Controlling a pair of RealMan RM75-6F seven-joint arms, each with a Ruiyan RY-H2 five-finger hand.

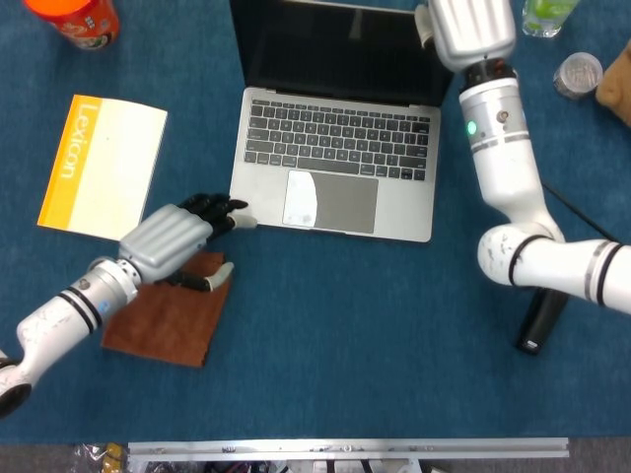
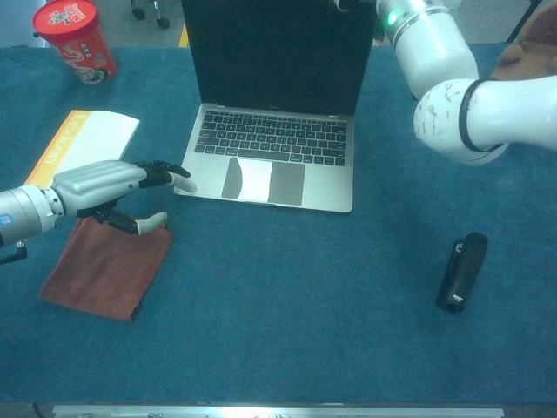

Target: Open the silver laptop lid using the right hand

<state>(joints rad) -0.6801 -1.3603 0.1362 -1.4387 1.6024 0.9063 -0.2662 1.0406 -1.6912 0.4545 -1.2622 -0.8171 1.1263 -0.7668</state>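
The silver laptop (image 1: 330, 163) (image 2: 270, 152) stands open in the middle of the table, its dark screen (image 2: 274, 52) nearly upright. My right hand (image 1: 471, 28) is at the lid's top right corner, with the thumb on the screen side and the other fingers hidden past the frame edge. In the chest view only its forearm (image 2: 426, 39) shows clearly. My left hand (image 1: 175, 236) (image 2: 109, 181) lies flat with fingers stretched out. Its fingertips (image 1: 237, 212) touch the laptop's front left corner, and it holds nothing.
A brown cloth (image 1: 168, 320) (image 2: 104, 270) lies under the left wrist, beside a yellow Lexicon book (image 1: 99, 168) (image 2: 74, 148). A red cup (image 2: 74, 39) stands far left. A black object (image 1: 540, 320) (image 2: 459, 270) lies at the right. A bottle (image 1: 547, 14), a jar (image 1: 577, 74) and a plush toy (image 2: 526, 61) are far right.
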